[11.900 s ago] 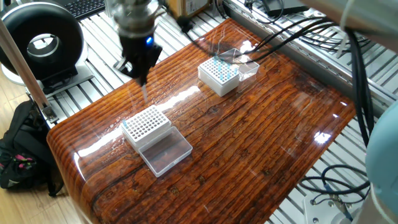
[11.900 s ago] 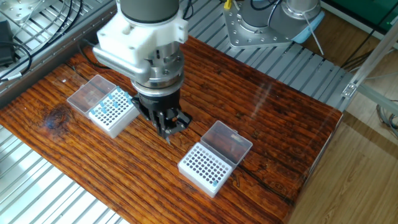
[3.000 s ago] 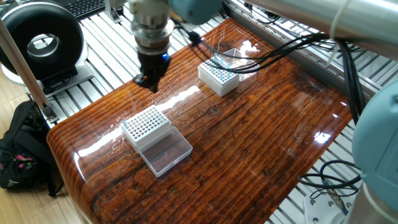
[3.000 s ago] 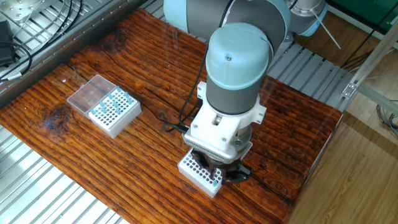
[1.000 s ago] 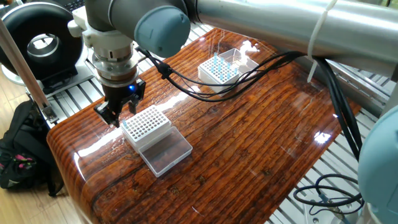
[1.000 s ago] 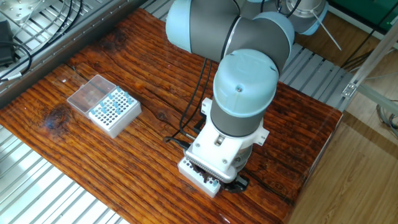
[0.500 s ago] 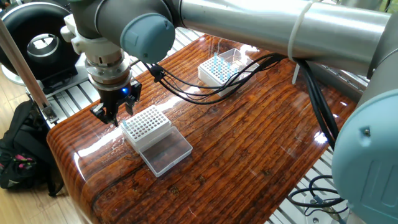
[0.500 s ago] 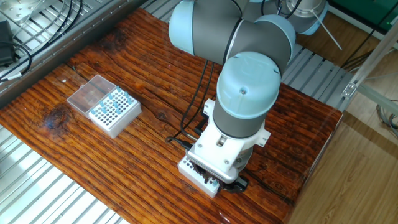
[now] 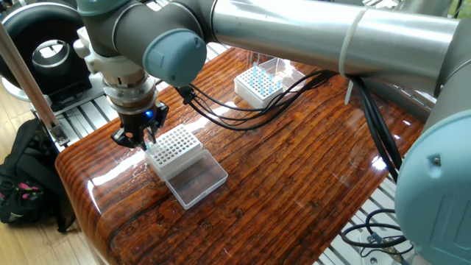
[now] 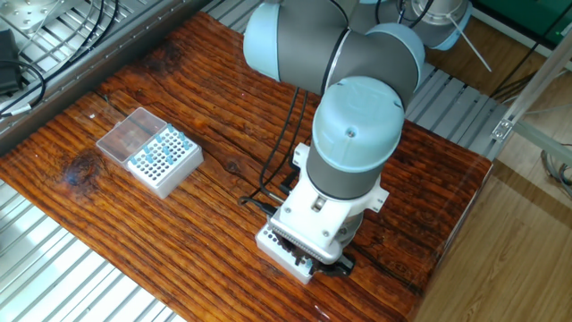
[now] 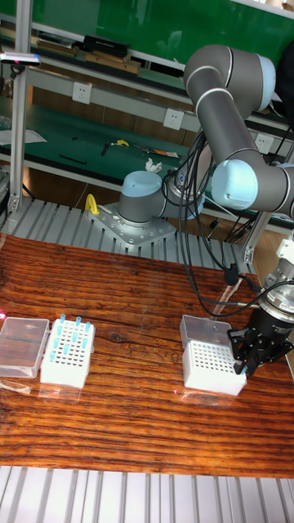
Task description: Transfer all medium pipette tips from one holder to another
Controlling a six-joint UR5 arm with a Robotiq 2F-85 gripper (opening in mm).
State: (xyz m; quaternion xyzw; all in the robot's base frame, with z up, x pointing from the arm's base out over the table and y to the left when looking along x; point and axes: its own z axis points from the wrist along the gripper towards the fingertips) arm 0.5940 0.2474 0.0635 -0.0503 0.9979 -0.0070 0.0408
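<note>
Over the near holder (image 9: 174, 147) my gripper (image 9: 137, 138) hung low at that box's 9 o'clock corner, as one fixed view showed it. Its black fingers (image 11: 255, 350) pointed straight down beside the white grid, and I could not tell whether they were clenched, released, or pinching a tip; anything between them was too small to make out. From the other fixed view the wrist covered most of that holder (image 10: 284, 252), leaving only its front edge showing. Its clear lid (image 9: 197, 179) lay folded open flat on the table (image 9: 309, 154), toward 5 o'clock of the grid in one fixed view. I could just see a hint of blue at the grid corner under the gripper.

The tips (image 11: 69, 334) stood mostly in the far holder (image 11: 67, 353), well apart from my gripper, at 9 o'clock on the wood in the tall view. They rose upright from the white rack (image 10: 164, 158), scattered over several rows. Its clear lid (image 11: 22, 346) lay open, touching the rack on its outer side.
</note>
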